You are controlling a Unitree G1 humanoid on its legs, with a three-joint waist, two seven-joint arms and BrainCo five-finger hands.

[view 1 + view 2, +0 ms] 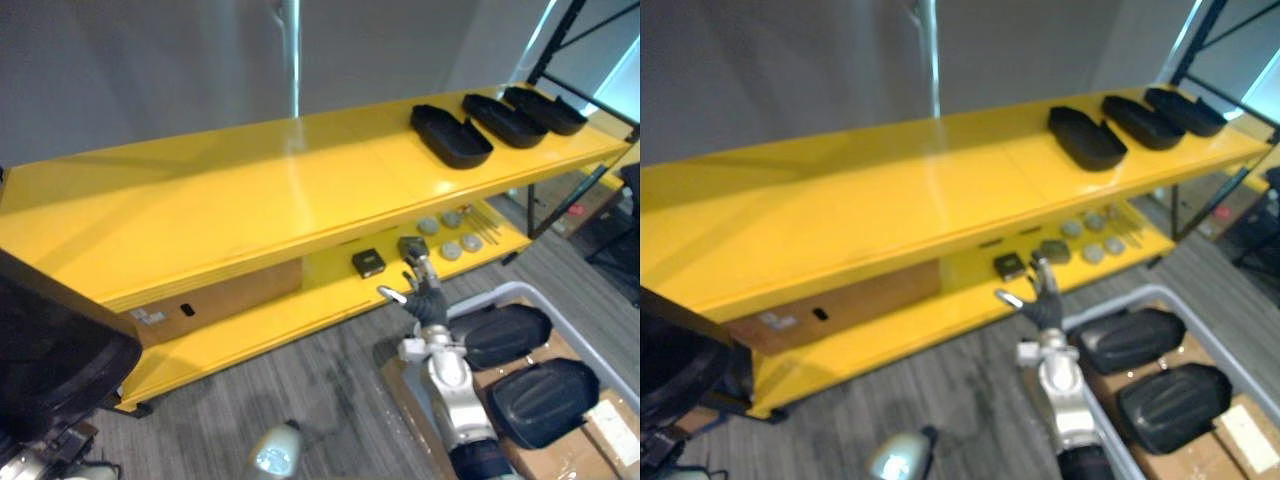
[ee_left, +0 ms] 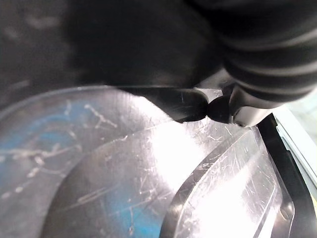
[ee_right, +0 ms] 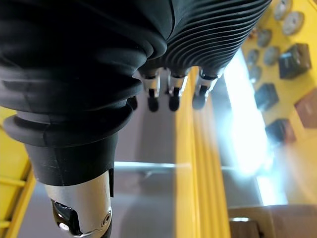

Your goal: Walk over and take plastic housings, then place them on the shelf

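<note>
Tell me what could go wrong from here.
The large black housing at lower left is lower than the top board; lifting it could clip the front edge. The right hand, open and raised before the lower shelf, could knock the small parts there.

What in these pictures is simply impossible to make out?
1. Left hand: left wrist view, pressed too close to a shiny scratched surface; its hold is hidden.
2. Dark bulky shape: left eye view, cut off by the lower left corner.
3. Round parts on the lower shelf: both eye views, too small to identify.
4. Grey bin: cut off by the lower right edge.
</note>
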